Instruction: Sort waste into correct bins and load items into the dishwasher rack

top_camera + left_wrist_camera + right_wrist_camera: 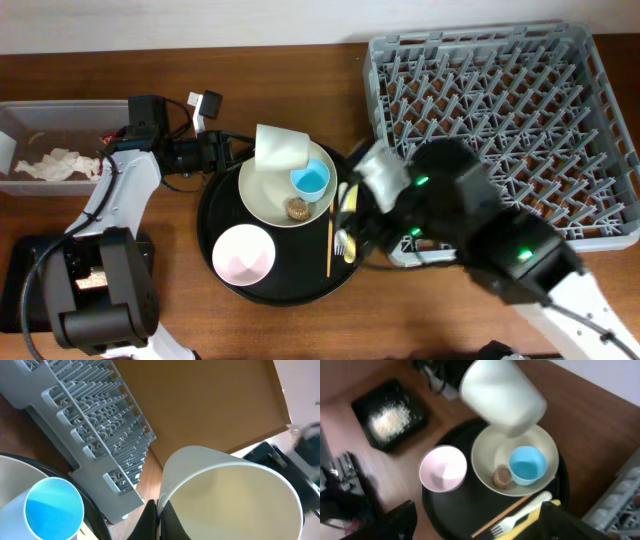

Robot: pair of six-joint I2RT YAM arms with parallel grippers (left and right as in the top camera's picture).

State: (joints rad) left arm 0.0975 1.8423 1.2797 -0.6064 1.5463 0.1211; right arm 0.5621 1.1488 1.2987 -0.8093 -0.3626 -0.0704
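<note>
My left gripper (238, 150) is shut on the rim of the small white cup (281, 149), holding it tilted above the cream plate (268, 195); the left wrist view shows the pinch (159, 521) on the cup (235, 495). The plate holds the light blue cup (311, 180) and a brown lump (297, 208). My right gripper (490, 525) is open and empty above the white fork (520, 514), yellow knife (532, 522) and wooden stick (502, 514). The pink bowl (244, 252) sits on the round black tray. The grey rack (500, 110) stands at the right.
The clear tub (30, 118) at the far left holds white napkins (55, 165). The shallow black tray (365, 406) holds rice (390, 419) near the left arm's base. The round black tray (215, 215) lies mid-table. My right arm covers the rack's near left corner.
</note>
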